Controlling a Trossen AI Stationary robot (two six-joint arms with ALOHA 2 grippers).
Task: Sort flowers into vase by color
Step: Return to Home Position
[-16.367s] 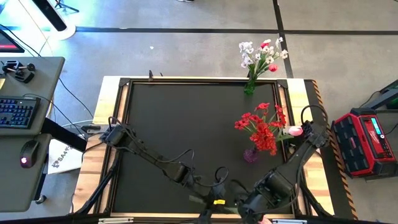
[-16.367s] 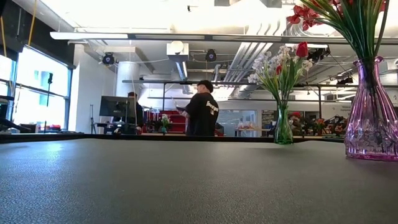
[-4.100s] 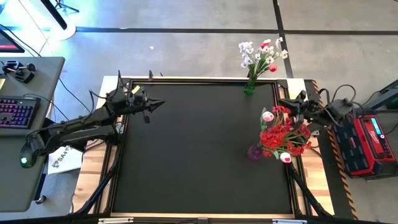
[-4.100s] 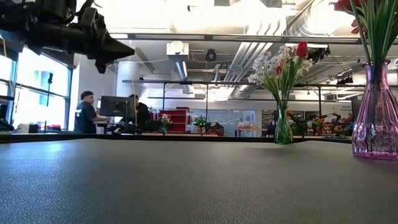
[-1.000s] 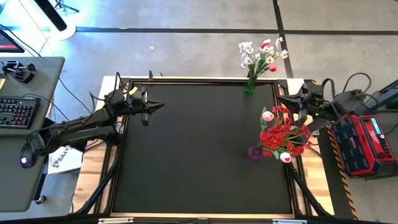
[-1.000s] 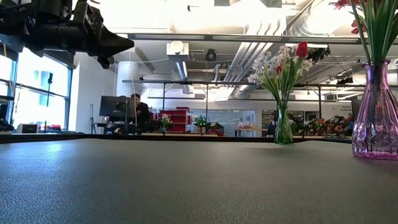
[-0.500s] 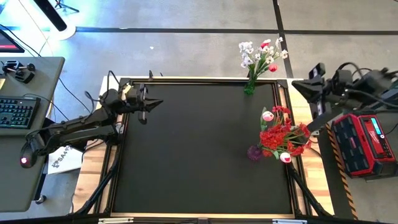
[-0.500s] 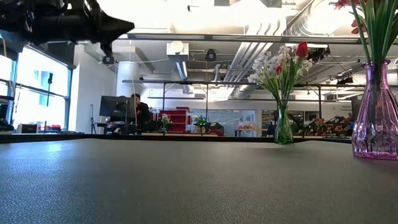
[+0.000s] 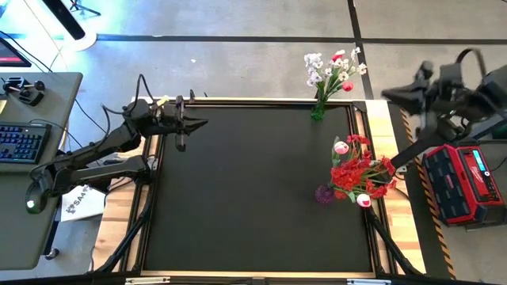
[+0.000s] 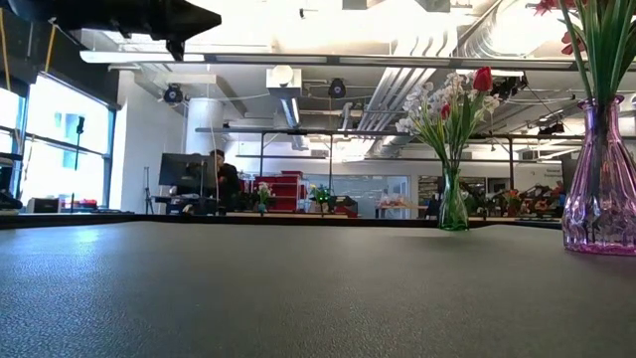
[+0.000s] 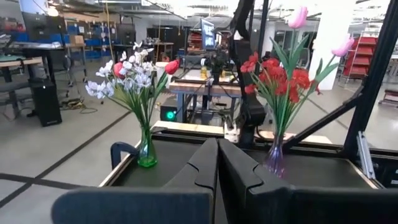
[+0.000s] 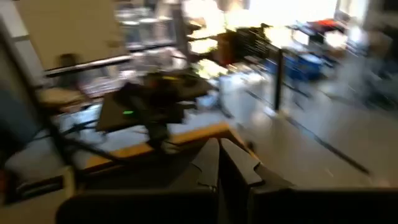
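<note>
Two vases stand on the black table. A green vase at the far edge holds white-lavender sprigs and a red tulip. A purple vase near the right edge holds red blossoms and pink tulips. My left gripper hovers shut, high over the far left corner, and holds nothing. My right gripper is shut and empty, raised beyond the table's far right corner.
A red case sits on the floor right of the table. A desk with a keyboard stands to the left. A wooden frame borders the mat. A person sits far behind in the room.
My right arm has swung up and away from the purple vase, toward the far right, past the table's corner. My left gripper has risen and drifted a little toward the far edge. Both vases and their flowers have stayed in place.
</note>
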